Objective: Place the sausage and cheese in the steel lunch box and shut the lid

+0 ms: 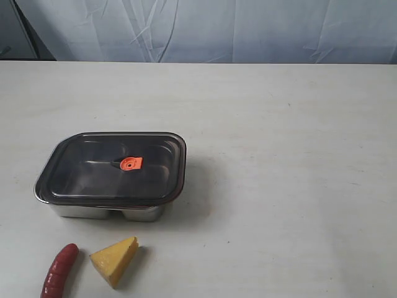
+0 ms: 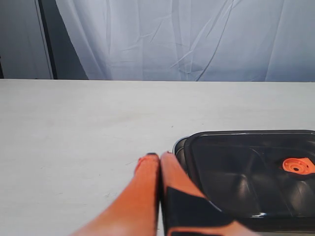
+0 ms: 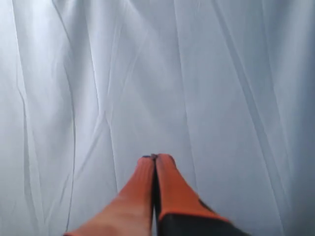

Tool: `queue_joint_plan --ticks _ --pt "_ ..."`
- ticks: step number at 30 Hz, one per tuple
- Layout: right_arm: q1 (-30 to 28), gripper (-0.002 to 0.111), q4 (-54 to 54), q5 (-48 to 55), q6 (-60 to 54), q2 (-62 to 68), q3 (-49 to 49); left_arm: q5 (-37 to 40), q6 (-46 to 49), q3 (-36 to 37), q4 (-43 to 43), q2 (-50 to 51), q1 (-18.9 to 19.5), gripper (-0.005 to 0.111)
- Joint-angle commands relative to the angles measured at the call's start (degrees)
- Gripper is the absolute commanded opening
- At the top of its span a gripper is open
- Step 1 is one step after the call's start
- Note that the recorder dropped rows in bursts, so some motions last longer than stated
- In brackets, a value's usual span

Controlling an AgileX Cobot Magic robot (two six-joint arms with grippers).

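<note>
My left gripper (image 2: 158, 155) had its fingers pressed together, empty, just beside the steel lunch box (image 2: 180, 147). Its lid (image 2: 251, 172) sat on, so I judged it must come off first. The sausage (image 1: 60, 270) and cheese (image 1: 115, 261) lay outside the box, hidden from both wrist cameras. My right gripper (image 3: 155, 157), likewise closed, faced only curtain (image 3: 197, 73).

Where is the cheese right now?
In the exterior view, the cheese lies on the table at lower left, just right of the sausage and nearer the camera than the steel lunch box, touching neither.

Sausage (image 1: 60, 270) end beyond bottom edge
</note>
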Motion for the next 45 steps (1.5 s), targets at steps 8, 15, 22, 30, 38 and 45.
queue_joint_plan --ticks 8,15,22,30,38,45 --pt "0.11 0.000 -4.31 -7.02 57.84 -0.25 0.11 -0.28 0.00 0.22 -0.65 -0.38 -0.33 0.000" --pt "0.11 -0.001 -54.14 -2.65 105.20 2.81 -2.93 -0.28 0.00 0.22 -0.65 -0.38 -0.33 0.000" --pt "0.11 -0.001 -93.53 -15.82 119.36 30.59 -23.62 -0.28 0.00 0.22 -0.65 -0.38 -0.45 0.000" --pt "0.11 -0.001 -104.79 -43.99 119.36 72.27 -49.47 -0.28 0.00 0.22 -0.79 -0.38 -0.45 0.000" --pt "1.31 0.057 -105.47 -50.56 116.35 99.22 -54.91 -0.28 0.00 0.22 -0.79 -0.38 -0.45 0.000" --pt "7.33 0.049 -103.64 -50.63 110.68 112.31 -54.91 -0.28 0.00 0.22 -0.79 -0.38 -0.45 0.000"
